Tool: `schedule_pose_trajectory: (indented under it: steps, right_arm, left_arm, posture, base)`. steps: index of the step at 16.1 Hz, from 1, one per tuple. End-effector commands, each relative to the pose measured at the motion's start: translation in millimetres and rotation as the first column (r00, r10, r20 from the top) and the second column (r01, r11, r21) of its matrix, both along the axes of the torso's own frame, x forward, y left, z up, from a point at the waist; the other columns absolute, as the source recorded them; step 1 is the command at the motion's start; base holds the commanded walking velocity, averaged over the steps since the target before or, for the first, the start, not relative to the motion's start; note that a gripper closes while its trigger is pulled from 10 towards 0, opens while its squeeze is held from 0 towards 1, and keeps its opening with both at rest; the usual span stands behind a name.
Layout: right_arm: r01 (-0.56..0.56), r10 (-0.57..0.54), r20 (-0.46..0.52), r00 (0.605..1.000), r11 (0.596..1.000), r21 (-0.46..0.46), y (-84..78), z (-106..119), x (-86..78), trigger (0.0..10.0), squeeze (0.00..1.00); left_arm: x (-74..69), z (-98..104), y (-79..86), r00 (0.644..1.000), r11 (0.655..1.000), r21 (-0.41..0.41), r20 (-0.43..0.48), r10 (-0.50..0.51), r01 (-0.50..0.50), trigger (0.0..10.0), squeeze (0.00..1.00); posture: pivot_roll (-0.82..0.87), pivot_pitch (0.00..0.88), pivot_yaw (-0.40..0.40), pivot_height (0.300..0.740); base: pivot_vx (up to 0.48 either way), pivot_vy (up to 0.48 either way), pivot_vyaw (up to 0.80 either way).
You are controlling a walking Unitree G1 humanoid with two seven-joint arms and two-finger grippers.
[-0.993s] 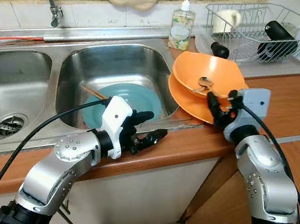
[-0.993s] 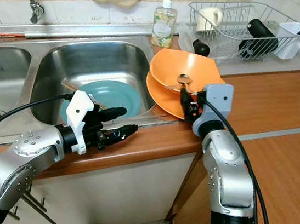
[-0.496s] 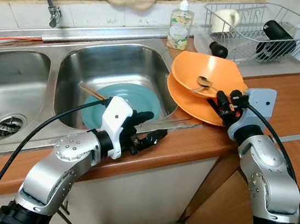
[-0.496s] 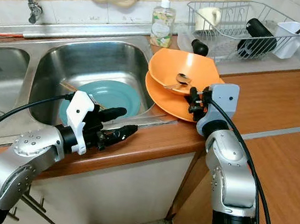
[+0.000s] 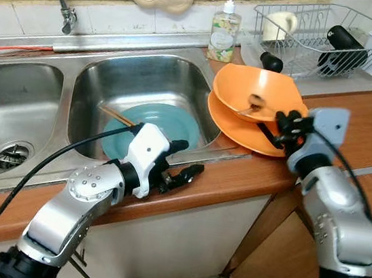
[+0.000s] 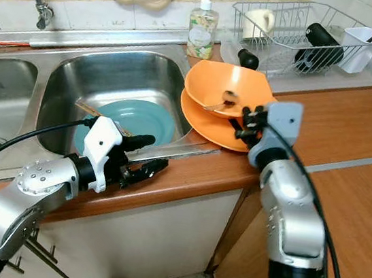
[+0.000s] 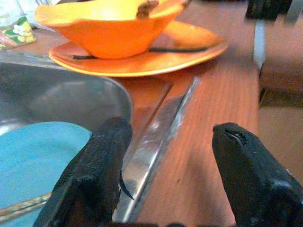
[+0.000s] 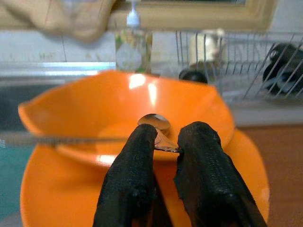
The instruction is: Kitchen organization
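Our left end effector [image 5: 181,162] hovers over desk [image 5: 236,176] edge, fingers wide apart, empty, idle. Our right end effector [image 8: 165,146] at 2 o'clock, nearly closed, pinching spoon [image 8: 154,122] to lift it from bowl [image 5: 256,100] on plate [image 5: 232,124]. Soap [image 5: 225,28] label unreadable.

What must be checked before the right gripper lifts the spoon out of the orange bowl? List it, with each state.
1. Metal spoon handle between the fingers of the right gripper: ok.
2. Hold firm enough to lift: cannot tell.
3. Orange bowl seated on the flat orange plate: ok.
4. Left gripper away from the bowl: ok, open over the wooden counter edge by the sink.
5. Room in the white cutlery holder in the wire dish rack: cannot tell.
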State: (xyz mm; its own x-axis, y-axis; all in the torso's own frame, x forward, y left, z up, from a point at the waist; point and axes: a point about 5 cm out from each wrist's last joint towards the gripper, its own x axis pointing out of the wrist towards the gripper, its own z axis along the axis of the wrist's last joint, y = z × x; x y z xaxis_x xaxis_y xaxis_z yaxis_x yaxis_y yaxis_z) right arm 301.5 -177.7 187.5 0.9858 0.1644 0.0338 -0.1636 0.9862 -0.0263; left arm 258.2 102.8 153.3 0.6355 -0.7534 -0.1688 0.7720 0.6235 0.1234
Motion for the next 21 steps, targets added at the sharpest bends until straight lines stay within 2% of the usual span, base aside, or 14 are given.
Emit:
schedule_pose_trajectory:
  steps: [1,4,6,8,12,13,14,15,16,19,21]
  right_arm:
    - [-0.032,0.031,0.064,0.997,0.999,0.009,1.1,18,0.0,0.0,0.00]
    - [-0.025,0.026,0.100,0.995,1.000,-0.016,-6.7,30,0.1,0.0,0.00]
    - [-0.026,0.033,0.104,0.994,0.998,-0.064,-12.5,34,0.7,0.0,0.00]
    - [-0.053,0.059,0.102,0.993,0.997,-0.060,-12.7,36,0.4,0.0,0.00]
    - [-0.069,0.075,0.102,0.992,0.996,-0.058,-11.3,37,-0.1,0.0,0.00]
    - [-0.191,0.197,0.105,0.975,0.980,-0.063,5.1,43,-4.5,0.0,0.00]
    - [-0.363,0.369,0.098,0.924,0.929,-0.077,28.5,48,-13.7,0.0,0.00]
    - [-0.426,0.433,0.089,0.897,0.901,-0.085,37.5,49,-18.3,0.0,0.00]
    - [-0.456,0.463,0.083,0.882,0.885,-0.092,42.4,49,-20.6,0.0,0.00]
    - [-0.441,0.449,0.082,0.890,0.892,-0.095,42.2,48,-19.3,0.0,0.00]
    - [-0.460,0.467,0.065,0.882,0.882,-0.097,42.0,49,-21.8,0.0,0.00]
  left_arm:
    - [5.0,2,0.6,0.998,0.998,0.064,0.056,0.001,-0.005,10.0,0.00]
    - [10.9,13,-1.0,0.993,0.998,0.061,0.115,0.010,-0.017,10.0,0.00]
    - [13.8,16,-2.0,0.985,0.994,0.112,0.174,-0.009,-0.011,10.0,0.00]
    - [16.8,20,-3.9,0.974,0.991,0.131,0.226,-0.019,-0.011,10.0,0.00]
    - [18.0,22,-4.7,0.969,0.991,0.133,0.247,-0.020,-0.013,10.0,0.00]
    - [24.3,31,-7.4,0.945,0.983,0.183,0.324,-0.042,-0.019,10.0,0.00]
    - [33.0,43,-11.3,0.885,0.959,0.281,0.454,-0.100,-0.036,10.0,0.00]
    - [39.0,49,-12.1,0.847,0.946,0.318,0.518,-0.116,-0.064,10.0,0.00]
    - [45.5,54,-12.4,0.825,0.940,0.330,0.553,-0.119,-0.085,10.0,0.00]
    - [48.1,54,-12.4,0.821,0.940,0.331,0.559,-0.119,-0.088,10.0,0.00]
    - [52.2,53,-12.5,0.791,0.932,0.347,0.598,-0.130,-0.109,10.0,0.00]
  posture:
    - [-0.01,0.000,0.076,0.740]
    - [-0.01,0.000,0.078,0.740]
    - [-0.01,0.000,0.074,0.740]
    - [-0.01,0.000,0.071,0.740]
    - [0.00,0.000,0.070,0.740]
    - [0.00,0.000,0.070,0.740]
    - [-0.01,0.000,0.070,0.740]
    - [-0.01,0.000,0.071,0.740]
    - [-0.01,0.000,0.075,0.740]
    - [-0.01,0.000,0.080,0.740]
    - [-0.02,0.000,0.078,0.740]
  base:
    - [0.000,0.000,0.00]
    - [0.000,0.000,0.00]
    - [0.000,0.000,0.00]
    - [0.000,0.000,0.00]
    - [0.000,0.000,0.00]
    - [0.000,0.000,0.00]
    - [0.000,0.000,0.00]
    - [0.000,0.000,0.00]
    - [0.000,0.000,0.00]
    - [0.000,0.000,0.00]
    - [0.000,0.000,0.00]
